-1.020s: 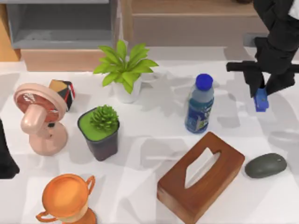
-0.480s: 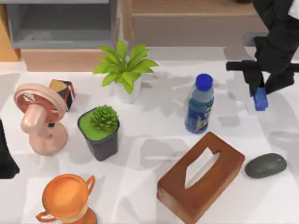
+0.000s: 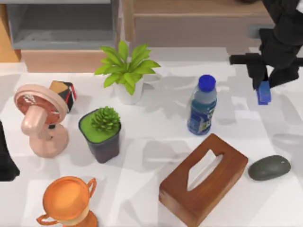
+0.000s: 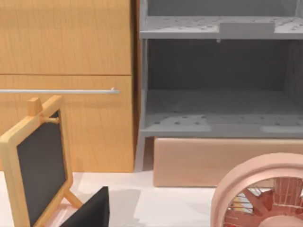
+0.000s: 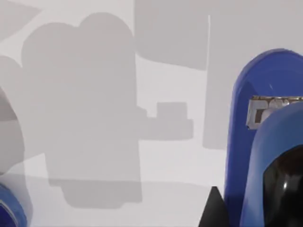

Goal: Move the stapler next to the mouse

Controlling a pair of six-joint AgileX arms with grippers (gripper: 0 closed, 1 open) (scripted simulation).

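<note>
The small blue stapler (image 3: 263, 96) hangs off the table at the far right, with my right gripper (image 3: 264, 84) shut on its upper end. The right wrist view has the stapler (image 5: 253, 137) close up, blue with a dark top, over white tabletop and the arm's shadow. The dark grey-green mouse (image 3: 269, 167) lies near the front right, just right of the wooden tissue box (image 3: 204, 178) and well in front of the stapler. My left arm (image 3: 5, 158) is parked at the table's left edge.
A blue-capped bottle (image 3: 202, 106) stands left of the stapler. Two potted plants (image 3: 127, 71) (image 3: 102, 132), a pink fan (image 3: 40, 118), a cube (image 3: 64, 93) and an orange cup (image 3: 68, 201) fill the left half. A small chalkboard (image 4: 38, 161) stands near the left wrist.
My right gripper has carried the stapler upward and slightly toward the back of the table; its shadow has spread away from it. The mouse and the left arm have not moved.
</note>
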